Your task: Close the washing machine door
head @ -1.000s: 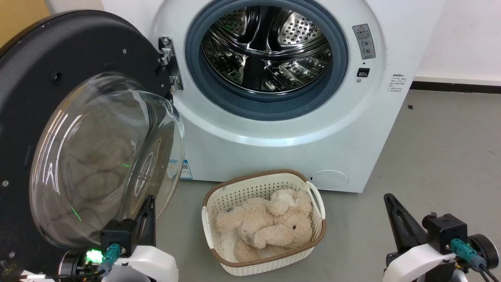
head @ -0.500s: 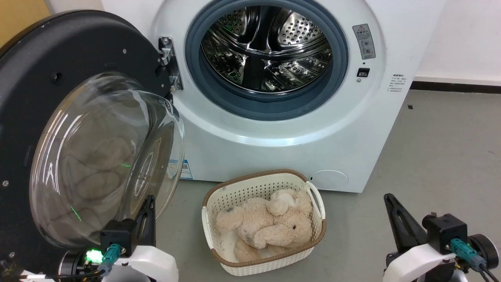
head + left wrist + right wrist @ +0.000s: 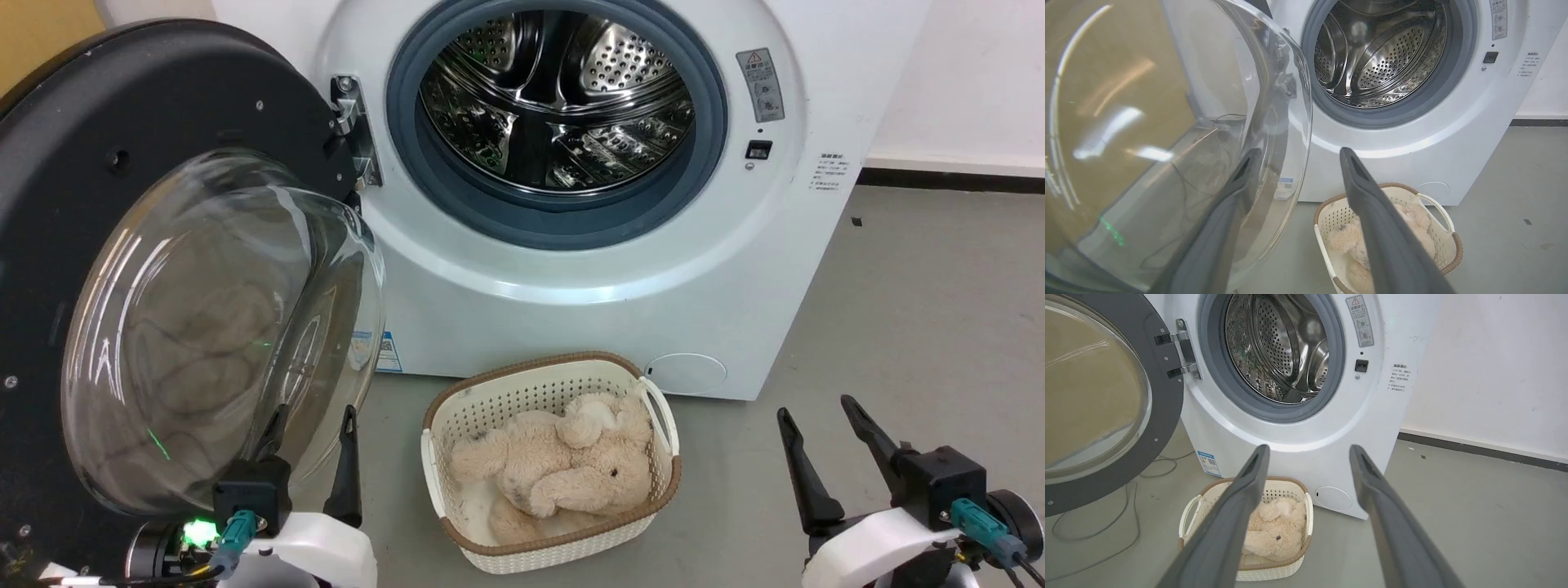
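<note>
Change: since the earlier frame we have spread both pincers; the left gripper (image 3: 314, 415) and right gripper (image 3: 816, 407) now stand fingers apart, empty.
Door: washing machine door (image 3: 147, 106) hangs wide open at the near left, hinged to the white washing machine (image 3: 571, 310); glossy black rim, bulging clear glass.
Around: cream perforated basket (image 3: 522, 392) holding a fluffy beige plush toy (image 3: 563, 465), just before the washer.
Inside: perforated steel drum (image 3: 555, 106), grey rubber gasket (image 3: 408, 122).

I count one washing machine (image 3: 571, 310) with one washing machine door (image 3: 163, 98) and one steel drum (image 3: 563, 106). On the floor (image 3: 898, 327) I see one basket (image 3: 531, 363) holding one plush toy (image 3: 563, 469). I have two tools, my left tool (image 3: 316, 412) and my right tool (image 3: 816, 407), each with two fingers (image 3: 348, 465).
</note>
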Robot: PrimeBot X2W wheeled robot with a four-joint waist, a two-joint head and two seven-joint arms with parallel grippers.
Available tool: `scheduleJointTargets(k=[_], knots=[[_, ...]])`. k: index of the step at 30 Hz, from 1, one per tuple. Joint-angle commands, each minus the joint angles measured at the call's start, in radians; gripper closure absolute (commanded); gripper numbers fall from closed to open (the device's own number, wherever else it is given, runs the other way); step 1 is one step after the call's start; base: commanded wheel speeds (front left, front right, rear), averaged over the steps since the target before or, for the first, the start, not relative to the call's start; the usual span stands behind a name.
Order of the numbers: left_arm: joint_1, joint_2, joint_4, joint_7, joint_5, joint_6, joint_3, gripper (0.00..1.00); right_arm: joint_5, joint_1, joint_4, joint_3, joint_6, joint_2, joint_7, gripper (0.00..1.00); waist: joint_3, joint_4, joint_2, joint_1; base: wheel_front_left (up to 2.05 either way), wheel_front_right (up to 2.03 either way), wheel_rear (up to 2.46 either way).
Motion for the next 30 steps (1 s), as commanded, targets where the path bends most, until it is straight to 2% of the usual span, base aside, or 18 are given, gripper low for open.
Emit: scheduleJointTargets(k=[1,18,30], knots=[[-0.012,0.0,-0.008,-0.011,-0.002,0.009,-0.003,0.0,0.015,-0.002,-0.004,-0.005,0.0,0.0,-0.012,0.0,0.0,0.001,0.0,0.0,0.0,0.0,0.0],[-0.086,0.026,-0.133,-0.047,0.007,0.048,-0.043,0.0,0.08,-0.002,-0.008,-0.025,0.0,0.001,-0.047,0.0,0.006,0.046,0.0,0.0,0.0,0.0,0.0],[-0.181,0.058,-0.255,-0.072,-0.038,0.061,0.014,0.0,0.121,-0.008,-0.013,-0.044,0.0,0.002,-0.072,0.0,0.016,0.113,0.0,0.0,0.0,0.0,0.0]])
